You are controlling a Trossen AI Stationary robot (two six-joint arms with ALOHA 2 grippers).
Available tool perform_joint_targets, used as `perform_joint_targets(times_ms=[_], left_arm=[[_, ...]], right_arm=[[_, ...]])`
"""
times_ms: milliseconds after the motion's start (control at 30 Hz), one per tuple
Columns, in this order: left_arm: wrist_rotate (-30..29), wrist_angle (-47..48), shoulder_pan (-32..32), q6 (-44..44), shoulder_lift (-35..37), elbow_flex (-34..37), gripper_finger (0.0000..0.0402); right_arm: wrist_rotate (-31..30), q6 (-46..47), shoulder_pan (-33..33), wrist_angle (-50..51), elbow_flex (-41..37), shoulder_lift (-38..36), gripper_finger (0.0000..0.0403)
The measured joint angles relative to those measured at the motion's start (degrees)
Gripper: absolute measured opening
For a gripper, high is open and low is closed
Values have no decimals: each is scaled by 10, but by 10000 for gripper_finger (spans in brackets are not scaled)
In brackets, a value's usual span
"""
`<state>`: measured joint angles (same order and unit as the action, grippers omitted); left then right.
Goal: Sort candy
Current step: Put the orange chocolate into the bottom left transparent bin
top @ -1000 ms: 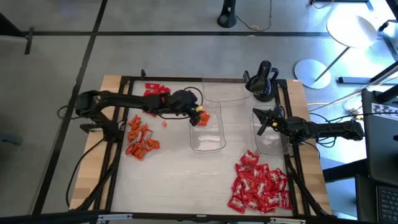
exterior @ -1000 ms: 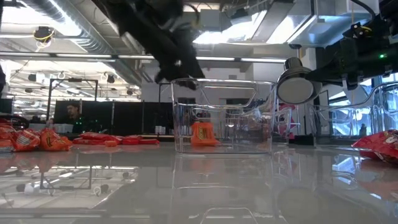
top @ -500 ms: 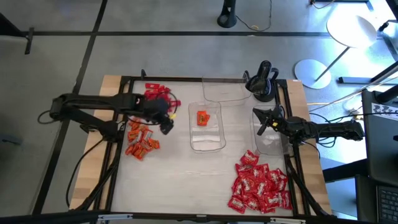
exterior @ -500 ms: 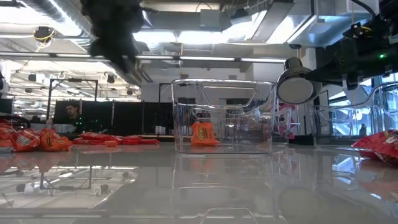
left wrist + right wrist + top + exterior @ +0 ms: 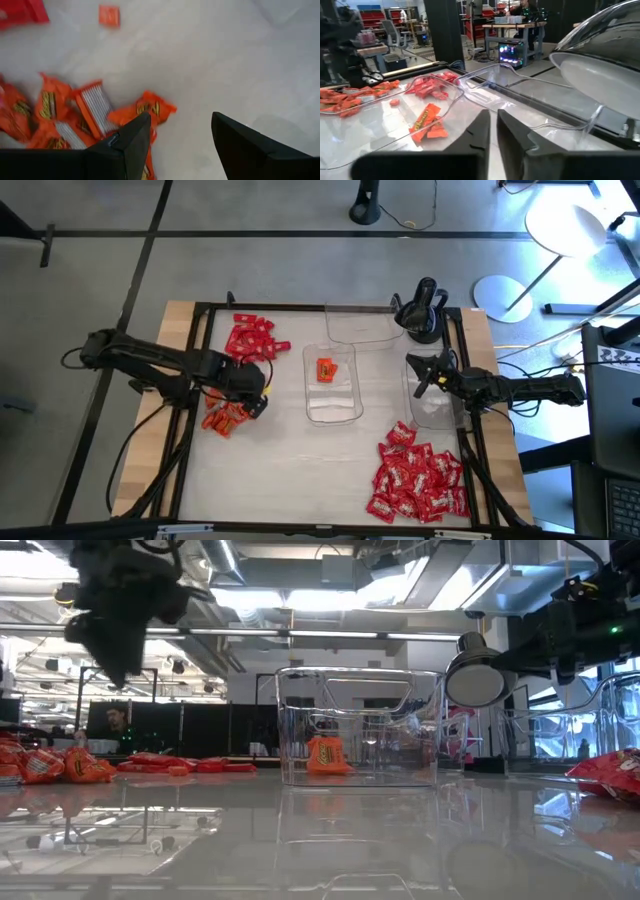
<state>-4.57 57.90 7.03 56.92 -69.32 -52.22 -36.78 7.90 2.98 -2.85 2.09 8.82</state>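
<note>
My left gripper (image 5: 256,398) (image 5: 180,134) hangs open, pointing down, over the near right edge of a pile of orange candy (image 5: 224,412) (image 5: 92,107) at the table's left; nothing is between its fingers. It shows as a dark shape high on the left (image 5: 115,640) in the low view. Farther back lies a pile of red candy (image 5: 246,338). One orange candy (image 5: 325,369) (image 5: 325,754) lies in the middle clear tray (image 5: 333,402). Red candy with white marks (image 5: 418,478) is heaped near the front right. My right gripper (image 5: 418,380) (image 5: 493,131) waits level at the right, a narrow gap between its fingers.
A second clear tray (image 5: 360,330) stands at the far side and a third (image 5: 432,408) at the right, under my right arm. A small loose orange piece (image 5: 109,15) lies between the orange and red piles. Bare table spreads across the near middle (image 5: 300,470).
My left gripper has swung from above the middle tray toward the table's left edge and a little nearer, ending over the orange pile, and has tipped from slanting to pointing down. The orange candy in the middle tray has stayed where it was.
</note>
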Motion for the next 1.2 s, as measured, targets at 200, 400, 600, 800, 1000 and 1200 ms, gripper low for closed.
perform_joint_targets(times_ms=[200,400,600,800,1000,1200], left_arm=[[5,-4,16,28,0,28,200],[13,-26,16,41,0,58,202],[41,-94,16,57,0,108,231],[40,-93,16,86,0,140,243],[36,-162,16,97,0,182,244],[26,-194,14,105,0,211,233]], right_arm=[[4,11,0,0,0,0,146],[4,12,0,0,0,0,216],[4,12,0,0,0,0,234],[4,11,0,0,0,0,230],[4,9,0,0,0,0,230],[4,9,0,6,0,0,230]])
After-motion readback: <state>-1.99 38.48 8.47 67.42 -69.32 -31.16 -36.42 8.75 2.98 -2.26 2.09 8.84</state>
